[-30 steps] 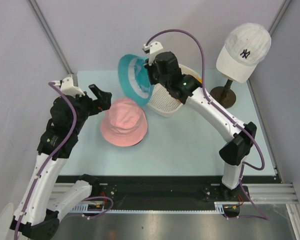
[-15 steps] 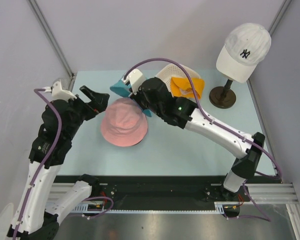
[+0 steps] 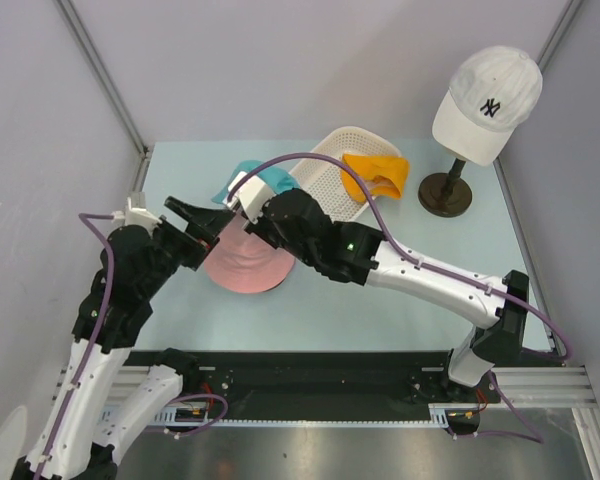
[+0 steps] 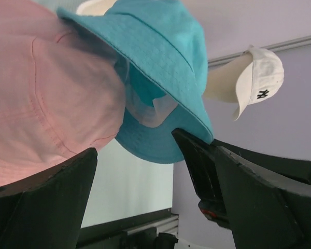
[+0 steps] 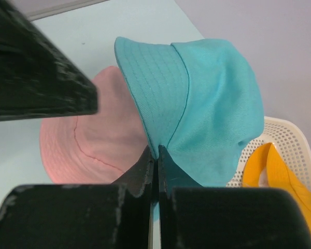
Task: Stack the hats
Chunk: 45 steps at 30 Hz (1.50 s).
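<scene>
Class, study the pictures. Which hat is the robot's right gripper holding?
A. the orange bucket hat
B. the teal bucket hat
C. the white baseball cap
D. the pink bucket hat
B: in the right wrist view the right gripper is shut on the brim of the teal hat, while the pink hat lies below it and the orange hat rests on the white basket.
</scene>
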Each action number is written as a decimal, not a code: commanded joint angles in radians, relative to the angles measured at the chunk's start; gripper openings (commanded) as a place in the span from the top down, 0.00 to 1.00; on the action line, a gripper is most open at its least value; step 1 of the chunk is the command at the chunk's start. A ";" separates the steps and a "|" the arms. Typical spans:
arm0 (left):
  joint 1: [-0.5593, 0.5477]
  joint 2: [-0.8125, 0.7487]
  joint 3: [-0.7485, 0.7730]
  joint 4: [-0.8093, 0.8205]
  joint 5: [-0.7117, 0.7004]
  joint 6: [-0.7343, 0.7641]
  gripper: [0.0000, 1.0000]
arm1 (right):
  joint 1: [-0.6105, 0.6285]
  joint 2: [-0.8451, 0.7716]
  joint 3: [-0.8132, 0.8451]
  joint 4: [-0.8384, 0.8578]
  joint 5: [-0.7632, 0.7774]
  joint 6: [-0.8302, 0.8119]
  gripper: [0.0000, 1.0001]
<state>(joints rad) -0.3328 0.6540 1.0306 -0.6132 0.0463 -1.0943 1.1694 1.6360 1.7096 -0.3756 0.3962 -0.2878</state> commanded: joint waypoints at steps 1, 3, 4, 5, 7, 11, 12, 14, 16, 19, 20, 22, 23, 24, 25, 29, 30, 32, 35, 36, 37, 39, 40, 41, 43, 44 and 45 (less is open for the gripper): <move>0.006 -0.022 -0.033 0.067 0.046 -0.098 0.00 | 0.045 -0.030 -0.024 0.079 0.004 -0.028 1.00; 0.006 -0.039 -0.055 0.093 0.038 -0.102 0.00 | 0.058 -0.038 -0.044 0.098 0.009 -0.031 1.00; 0.008 -0.045 -0.079 0.121 0.032 -0.113 0.00 | 0.064 -0.038 -0.047 0.099 0.010 -0.030 1.00; 0.008 -0.050 -0.090 0.134 0.030 -0.118 0.00 | 0.067 -0.036 -0.050 0.098 0.015 -0.027 1.00; 0.008 -0.062 -0.116 0.173 0.023 -0.130 0.02 | 0.073 -0.031 -0.050 0.090 0.016 -0.027 1.00; 0.008 -0.065 -0.141 0.219 0.024 -0.133 0.03 | 0.082 -0.025 -0.051 0.086 0.010 -0.036 1.00; 0.008 -0.059 -0.145 0.231 0.027 -0.128 0.04 | 0.084 -0.027 -0.053 0.087 0.006 -0.036 1.00; 0.006 -0.048 -0.152 0.265 0.035 -0.107 0.07 | 0.088 -0.027 -0.056 0.090 -0.005 -0.037 1.00; 0.008 -0.034 -0.155 0.276 0.033 -0.099 0.11 | 0.093 -0.027 -0.059 0.096 -0.007 -0.037 1.00; 0.006 -0.033 -0.179 0.331 0.032 -0.101 0.22 | 0.102 -0.028 -0.062 0.096 -0.002 -0.044 1.00; 0.008 -0.036 -0.185 0.343 0.020 -0.105 0.33 | 0.108 -0.030 -0.065 0.101 0.001 -0.045 1.00; 0.006 -0.047 -0.205 0.366 0.004 -0.119 0.55 | 0.110 -0.033 -0.074 0.099 0.006 -0.047 1.00; 0.006 -0.048 -0.210 0.371 -0.009 -0.119 0.61 | 0.113 -0.034 -0.077 0.095 0.007 -0.047 1.00; 0.008 -0.050 -0.216 0.366 -0.017 -0.118 0.68 | 0.115 -0.036 -0.079 0.095 0.009 -0.044 1.00; 0.008 -0.050 -0.218 0.360 -0.020 -0.119 0.83 | 0.116 -0.036 -0.079 0.087 0.013 -0.042 1.00; 0.008 -0.068 -0.231 0.320 -0.043 -0.122 1.00 | 0.122 -0.050 -0.085 0.072 0.023 -0.031 0.97; 0.008 -0.076 -0.234 0.310 -0.074 -0.118 1.00 | 0.124 -0.054 -0.085 0.066 0.032 -0.031 0.95; 0.011 -0.099 -0.233 0.261 -0.103 -0.095 1.00 | 0.127 -0.070 -0.073 0.041 0.043 -0.024 0.55; 0.020 -0.132 -0.231 0.201 -0.132 -0.066 1.00 | 0.125 -0.102 -0.041 -0.006 0.069 -0.004 0.20; 0.026 -0.140 -0.236 0.190 -0.134 -0.059 1.00 | 0.124 -0.113 -0.030 -0.016 0.085 0.004 0.17; 0.028 -0.145 -0.241 0.178 -0.134 -0.053 1.00 | 0.109 -0.123 -0.018 -0.044 0.084 0.024 0.15; 0.032 -0.162 -0.257 0.141 -0.137 -0.046 1.00 | 0.084 -0.149 0.034 -0.078 0.046 0.056 0.12; 0.035 -0.168 -0.262 0.132 -0.144 -0.044 1.00 | 0.043 -0.154 0.057 -0.112 0.021 0.076 0.11; 0.038 -0.175 -0.268 0.116 -0.149 -0.036 1.00 | 0.018 -0.159 0.077 -0.130 -0.014 0.125 0.11; 0.043 -0.192 -0.285 0.092 -0.166 -0.030 1.00 | -0.060 -0.162 0.128 -0.166 -0.103 0.179 0.11; 0.046 -0.198 -0.299 0.075 -0.169 -0.024 1.00 | -0.091 -0.162 0.140 -0.172 -0.131 0.231 0.12; 0.048 -0.211 -0.306 0.067 -0.174 -0.018 1.00 | -0.117 -0.163 0.153 -0.180 -0.199 0.257 0.12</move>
<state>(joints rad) -0.3031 0.4736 0.7551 -0.4850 -0.0811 -1.1591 1.1664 1.5230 1.7824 -0.5022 0.3447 -0.1776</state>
